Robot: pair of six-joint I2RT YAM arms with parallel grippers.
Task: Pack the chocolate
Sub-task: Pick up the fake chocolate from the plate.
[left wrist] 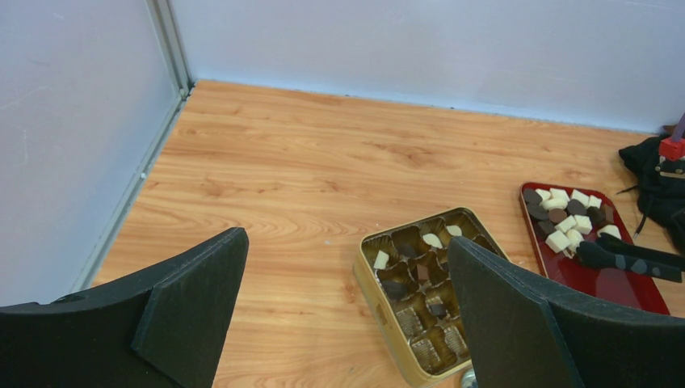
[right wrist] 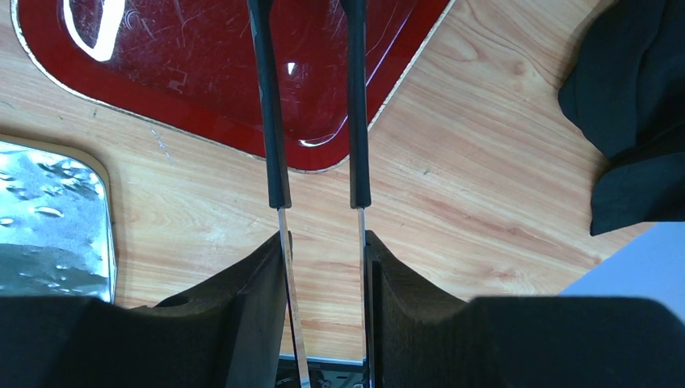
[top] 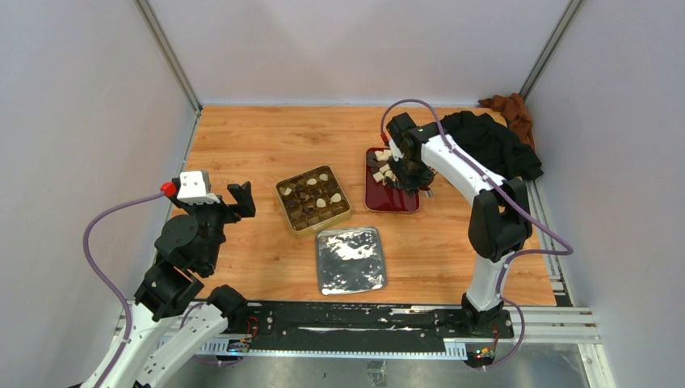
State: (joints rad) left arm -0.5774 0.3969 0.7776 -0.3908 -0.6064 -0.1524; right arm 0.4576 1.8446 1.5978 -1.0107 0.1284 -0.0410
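**Lid near, tongs over the far tray**

Nearest us lies the silver lid [top: 350,260]; at its 11 o'clock sits the gold tin [left wrist: 373,295], partly filled. Our left tool [left wrist: 347,259] hangs spread, idle. Our right tool [right wrist: 323,250] pinches tongs [right wrist: 271,121] over the red tray [top: 401,200], where chocolate [left wrist: 565,218] heaps at 12 o'clock. We should squeeze gently, one chunk, lifting straight.
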